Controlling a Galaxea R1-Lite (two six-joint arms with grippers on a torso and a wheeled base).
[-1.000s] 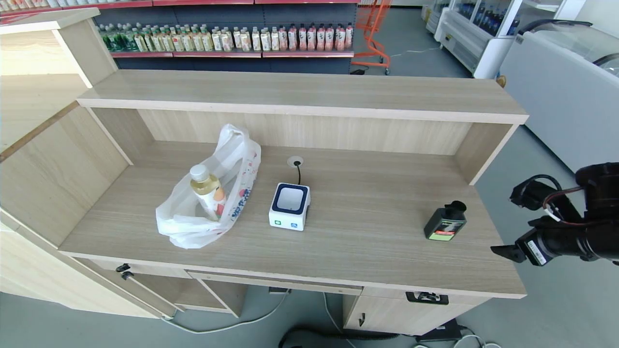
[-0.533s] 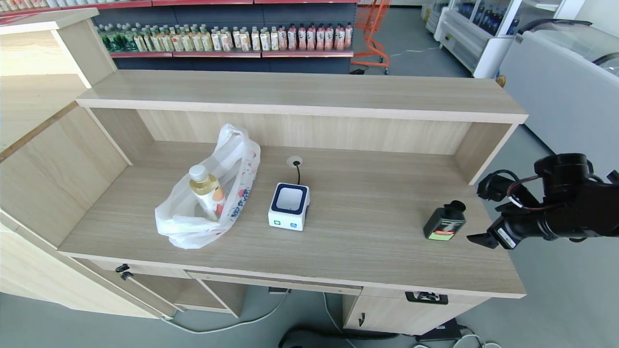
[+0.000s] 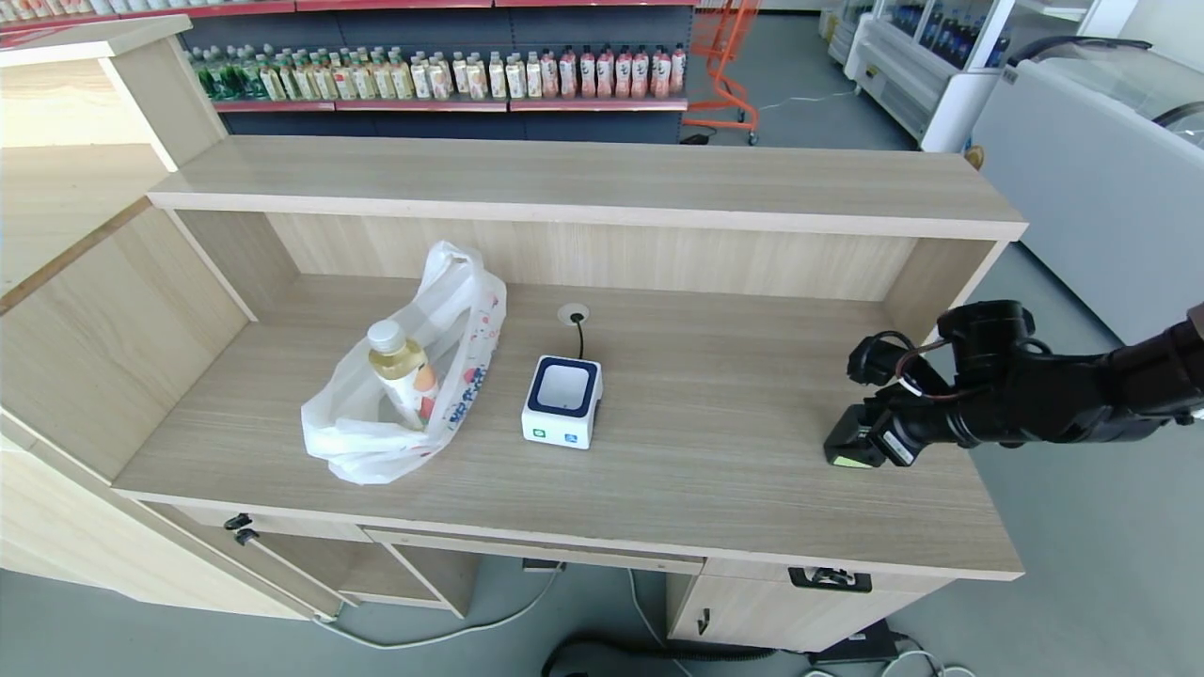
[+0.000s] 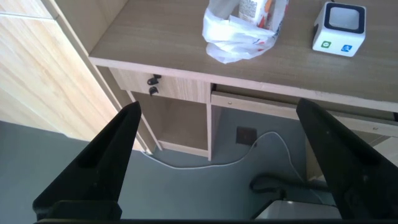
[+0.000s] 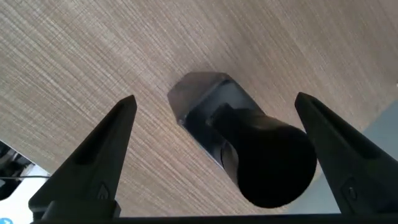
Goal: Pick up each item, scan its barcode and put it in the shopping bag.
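A small dark bottle (image 5: 217, 118) with a black cap and a green-and-red label (image 3: 844, 449) stands near the right end of the wooden counter (image 3: 715, 470). My right gripper (image 5: 216, 102) hangs over it, open, with one finger on each side of the bottle and not touching it. In the head view the right gripper (image 3: 870, 432) covers most of the bottle. A white shopping bag (image 3: 442, 320) at the left holds a tea bottle (image 3: 400, 367). The white scanner (image 3: 562, 400) sits mid-counter. My left gripper (image 4: 217, 109) is open, in front of the counter.
The counter has a raised back shelf (image 3: 583, 179) and side walls. A cable hole (image 3: 575, 314) lies behind the scanner. Drawers and a cabinet (image 4: 180, 118) sit under the counter front, with a cord on the floor (image 4: 249, 152). Bare wood lies between scanner and dark bottle.
My right arm has swung left from beyond the counter's right edge to over the dark bottle, which its fingers now straddle. Bag, scanner and bottle have not moved.
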